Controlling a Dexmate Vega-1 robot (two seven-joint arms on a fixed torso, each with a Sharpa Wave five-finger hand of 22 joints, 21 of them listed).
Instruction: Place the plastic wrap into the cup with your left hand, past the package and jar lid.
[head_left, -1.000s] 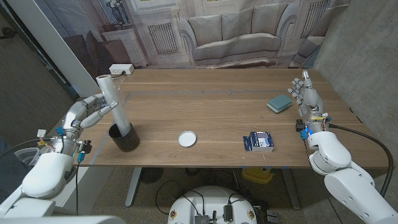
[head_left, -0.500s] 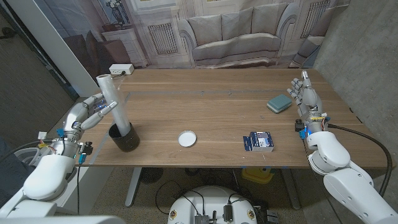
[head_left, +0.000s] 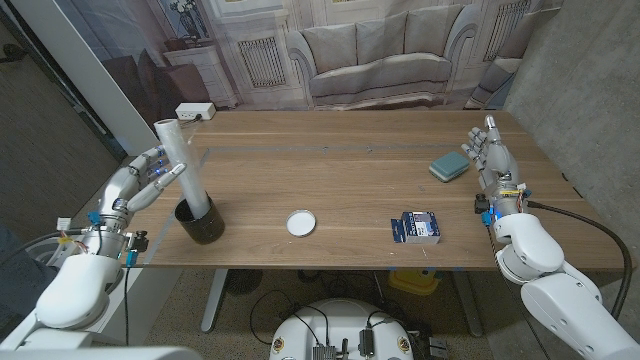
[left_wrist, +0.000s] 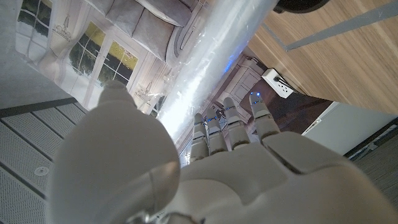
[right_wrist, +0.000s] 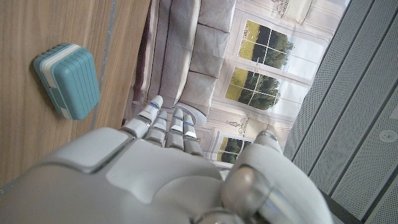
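Two robot hands sit at opposite edges of the frame, and the plastic wrap roll (head_left: 185, 170) already stands in the black cup (head_left: 200, 222) at the left side of the wooden table (head_left: 340, 170), leaning a little toward the upper left with its white end sticking well above the rim. The left hand (head_left: 140, 182) hangs just beside the roll at the frame's left, its fingers (head_left: 165, 176) spread and reaching toward the tube; whether a fingertip touches the roll I cannot tell, but nothing is clasped. From the left wrist camera the shiny roll (left_wrist: 211, 68) runs diagonally past the fingers (left_wrist: 233, 121). Right of the cup, near the lower middle, lies the white jar lid (head_left: 300, 223), and further right the blue package (head_left: 416, 227). The right hand (head_left: 493, 155) is held above the table at the right side, fingers loosely apart and empty, with a small teal case (head_left: 449, 166) just beside it.
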